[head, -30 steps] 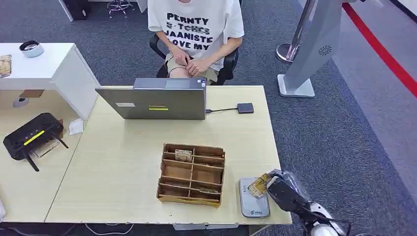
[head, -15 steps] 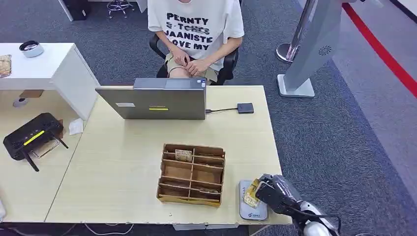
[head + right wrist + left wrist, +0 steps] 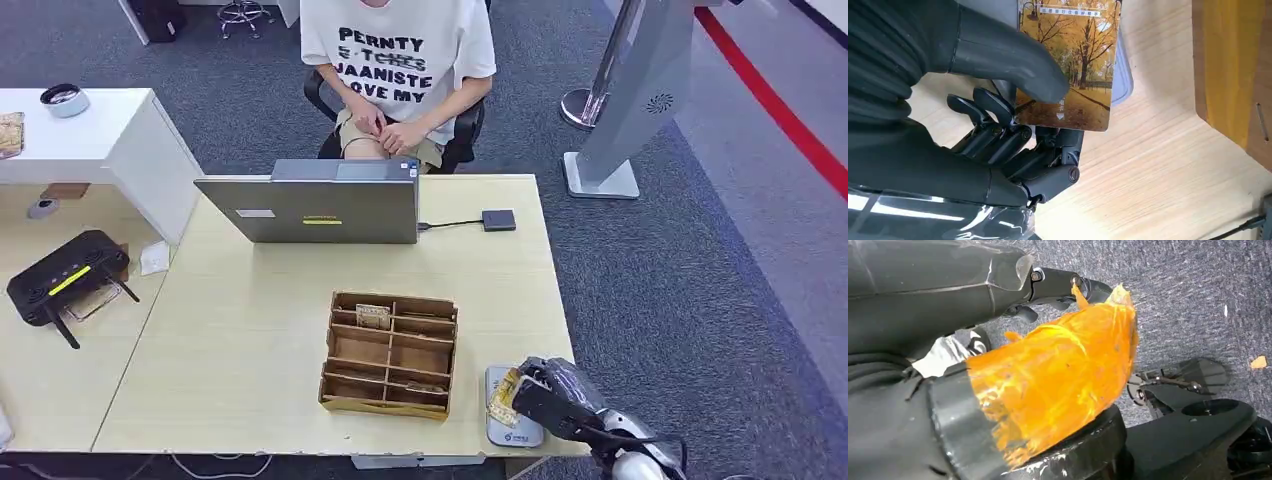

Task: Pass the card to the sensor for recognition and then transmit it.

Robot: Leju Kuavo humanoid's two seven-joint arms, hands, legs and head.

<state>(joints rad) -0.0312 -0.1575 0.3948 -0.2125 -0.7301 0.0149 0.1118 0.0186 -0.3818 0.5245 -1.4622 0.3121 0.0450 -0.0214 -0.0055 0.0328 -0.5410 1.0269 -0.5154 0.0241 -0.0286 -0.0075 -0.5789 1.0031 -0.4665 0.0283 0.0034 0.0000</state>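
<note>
My right hand pinches a card and holds it just above the grey sensor pad at the table's near right corner. In the right wrist view the card carries an autumn-tree picture. The thumb presses on its face and the darker fingers lie under it, with the sensor pad showing behind the card's edge. My left hand hangs over the carpet, its thumb wrapped in orange tape and nothing in it.
A wooden compartment box stands just left of the sensor, one slot holding a card. A laptop and a small dark box on a cable sit at the far edge, where a person sits. A black remote controller lies left.
My right hand has carried the card leftward and slightly nearer, from the sensor's right side to over its surface. The rest of the table stays as it was.
</note>
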